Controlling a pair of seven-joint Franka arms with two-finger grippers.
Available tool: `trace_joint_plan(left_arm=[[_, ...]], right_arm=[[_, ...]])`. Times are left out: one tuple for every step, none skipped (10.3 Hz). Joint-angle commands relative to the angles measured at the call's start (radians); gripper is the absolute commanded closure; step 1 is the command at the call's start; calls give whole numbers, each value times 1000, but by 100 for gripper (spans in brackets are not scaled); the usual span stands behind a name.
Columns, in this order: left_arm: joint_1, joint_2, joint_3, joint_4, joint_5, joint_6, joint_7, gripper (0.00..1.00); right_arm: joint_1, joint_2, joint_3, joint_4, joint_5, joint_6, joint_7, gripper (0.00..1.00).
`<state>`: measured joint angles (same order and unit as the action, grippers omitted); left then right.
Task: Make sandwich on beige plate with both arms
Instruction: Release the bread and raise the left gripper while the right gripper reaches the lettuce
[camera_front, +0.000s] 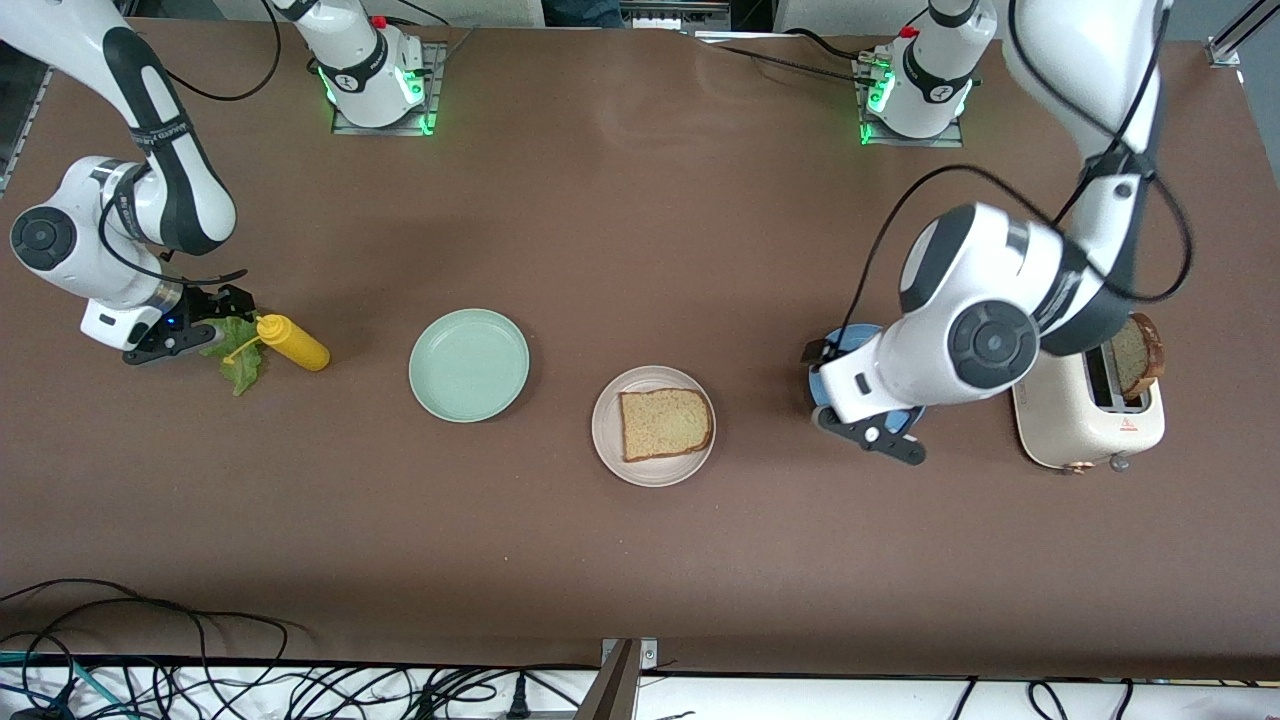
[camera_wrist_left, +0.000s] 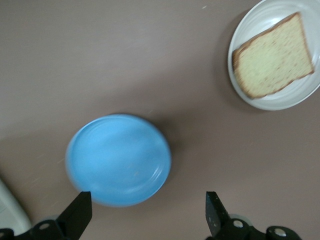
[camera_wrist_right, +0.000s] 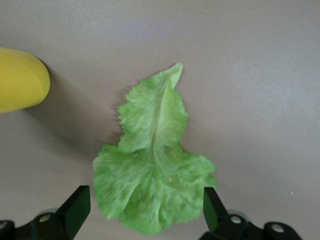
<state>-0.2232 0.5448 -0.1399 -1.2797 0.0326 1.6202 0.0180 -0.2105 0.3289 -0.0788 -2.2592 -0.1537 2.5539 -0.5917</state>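
brown tabletop, cables trailing along its near edge, with a sandwich barely begun: one slice of bread (camera_front: 665, 423) lies flat on the beige plate (camera_front: 606, 440) near the middle of the table, and that looks to be the only layer in place. the lettuce leaf (camera_wrist_right: 152, 165) lies on the bare table at the right arm's end, with the right gripper (camera_wrist_right: 142, 215) hovering just over it, fingers spread wide and holding nothing. a second slice (camera_front: 1136, 357) stands in the slot of the white toaster (camera_front: 1085, 415) at the left arm's end. the left gripper (camera_wrist_left: 147, 212) hangs over the blue plate (camera_wrist_left: 119, 159), which sits between the toaster and the beige plate; its fingers are likewise apart and empty. what remains, by the look of it, is the leaf onto the bread, then the toaster slice on top. a yellow squeeze bottle (camera_front: 290, 342) lies on its side just beside the leaf and could be nudged by a grab there. a mint-green plate (camera_front: 468, 364) sits between the leaf and the beige plate, low enough to be passed over.
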Motion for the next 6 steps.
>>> trace_joint_plan(left_arm=[[30,-135,6,-35,84,-101,-3,0],[45,-185,8,-33,84,-150,-3,0],[60,-233,13,-33,84,-193,-1,0],[94,-276,10,-33,84,-216,13,0],[111,-302,13,-30,73,-218,26,0],[152,-313,10,-29,64,-220,26,0]], right_arm=[[-24,25,5,-10,-12,42,-49,0],[-26,31,7,-13,-12,42,-49,0],[-24,36,7,-17,-10,42,-49,0],[-24,39,7,-17,-9,43,-49,0],[-24,39,7,-17,-7,43,-49,21],[-24,39,7,-17,-7,43,-49,52]])
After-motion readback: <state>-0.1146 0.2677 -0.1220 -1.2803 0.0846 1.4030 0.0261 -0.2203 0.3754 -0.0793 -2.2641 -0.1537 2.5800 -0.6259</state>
